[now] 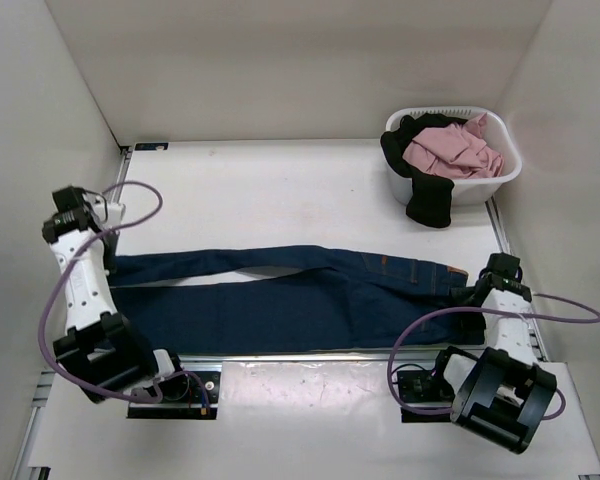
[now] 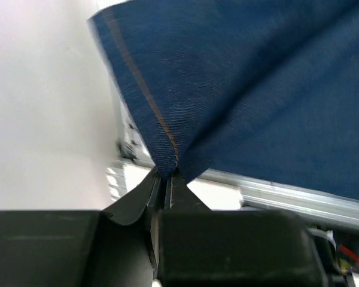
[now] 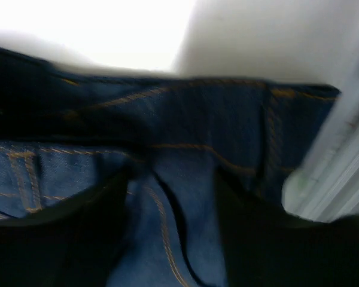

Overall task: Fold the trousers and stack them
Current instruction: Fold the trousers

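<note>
The dark navy jeans [image 1: 310,300] lie stretched across the table [image 1: 280,190], legs left, waist right; the left gripper [image 2: 166,176] is pinched tight on a leg hem; the right gripper [image 3: 167,197] straddles the waistband, its grip unclear; folding has seemingly barely begun, and stacking is not yet done.

One pair of jeans [image 1: 310,300], one white surface [image 1: 280,190] and one white basket [image 1: 505,165]. Two robot arms are counted, the left arm [image 1: 83,285] and the right arm [image 1: 505,330], each with one claw: the left claw [image 2: 166,176] and the right claw [image 3: 170,197]. There are two purple cables, the left cable [image 1: 45,320] and the right cable [image 1: 570,318]. Two other garments complete the tally: one pink garment [image 1: 450,150] and one black garment [image 1: 430,200].
</note>
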`<state>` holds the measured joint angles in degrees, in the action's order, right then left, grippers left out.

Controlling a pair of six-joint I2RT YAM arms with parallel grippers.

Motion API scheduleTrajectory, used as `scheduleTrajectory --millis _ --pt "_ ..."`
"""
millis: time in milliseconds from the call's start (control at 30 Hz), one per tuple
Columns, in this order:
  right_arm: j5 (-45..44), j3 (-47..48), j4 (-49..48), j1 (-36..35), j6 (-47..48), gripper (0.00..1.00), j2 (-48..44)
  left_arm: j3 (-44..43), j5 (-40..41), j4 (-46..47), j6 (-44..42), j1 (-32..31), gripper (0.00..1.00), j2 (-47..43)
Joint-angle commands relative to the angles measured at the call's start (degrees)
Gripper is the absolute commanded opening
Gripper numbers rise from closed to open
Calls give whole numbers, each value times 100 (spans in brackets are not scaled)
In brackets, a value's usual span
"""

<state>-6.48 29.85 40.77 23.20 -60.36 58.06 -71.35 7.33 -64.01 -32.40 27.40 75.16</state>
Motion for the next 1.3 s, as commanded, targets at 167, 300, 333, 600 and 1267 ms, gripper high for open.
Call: scheduleTrajectory --millis 167,300,333,600,1267 --pt "-292 969 923 -44 366 69 -348 1062 -161 169 -65 20 14 -678" --pt "-117 1261 1091 -123 166 70 -647 930 -355 169 -64 20 14 -608" --pt "127 1069 1030 -175 34 70 -699 800 -355 169 -64 20 14 -538" --pt "552 241 107 -807 -1346 79 -577 447 -478 55 -117 20 14 -247" --pt "-1469 2541 -799 -1275 -356 0 1761 -1194 -57 363 -407 205 14 787"
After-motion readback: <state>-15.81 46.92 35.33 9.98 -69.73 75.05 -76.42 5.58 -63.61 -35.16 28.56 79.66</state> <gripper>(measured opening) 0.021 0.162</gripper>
